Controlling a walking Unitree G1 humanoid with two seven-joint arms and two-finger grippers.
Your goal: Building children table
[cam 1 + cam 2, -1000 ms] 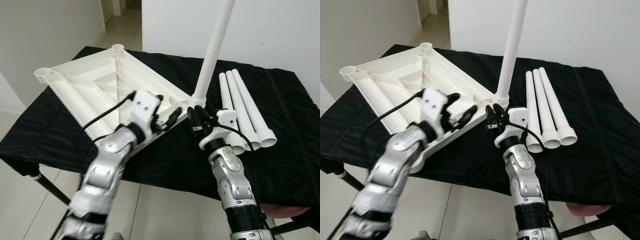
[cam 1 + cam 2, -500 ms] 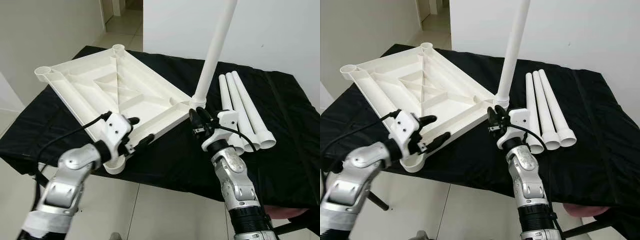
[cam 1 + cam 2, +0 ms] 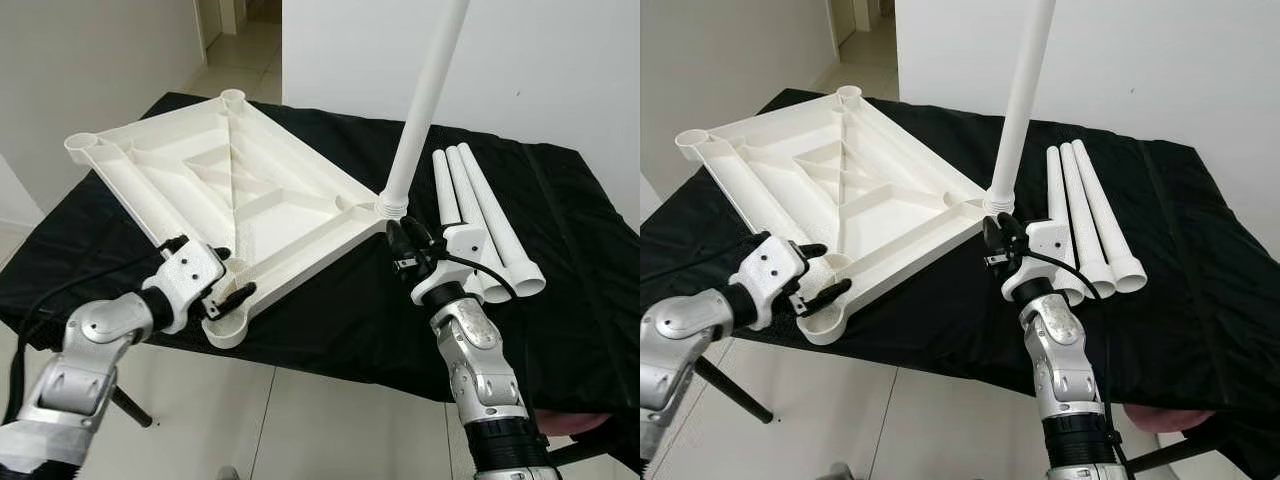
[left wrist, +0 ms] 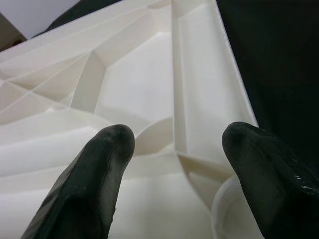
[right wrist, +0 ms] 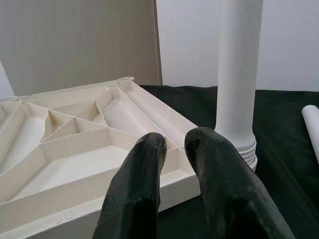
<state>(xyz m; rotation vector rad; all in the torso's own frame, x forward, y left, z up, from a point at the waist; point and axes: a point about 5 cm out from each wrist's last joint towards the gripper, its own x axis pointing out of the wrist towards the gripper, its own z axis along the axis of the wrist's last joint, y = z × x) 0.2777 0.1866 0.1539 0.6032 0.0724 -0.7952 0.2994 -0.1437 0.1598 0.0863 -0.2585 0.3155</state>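
Tabletop (image 3: 240, 200), one, upside down on the black table (image 3: 570, 300); one leg (image 3: 425, 95) upright at its right corner, three legs (image 3: 485, 215) lying beside. Left gripper (image 3: 225, 275) spread wide at the near corner socket; right gripper (image 3: 402, 240) nearly closed, grasping nothing.

- Ribbed cream-white plastic tabletop (image 3: 230, 185), lying on the left
- Plain black cloth table cover (image 3: 560, 200)
- Three loose white plastic tube legs (image 3: 480, 215), right
- White upright leg tube (image 3: 425, 95)
- Pale beige floor tiles (image 3: 235, 45), far
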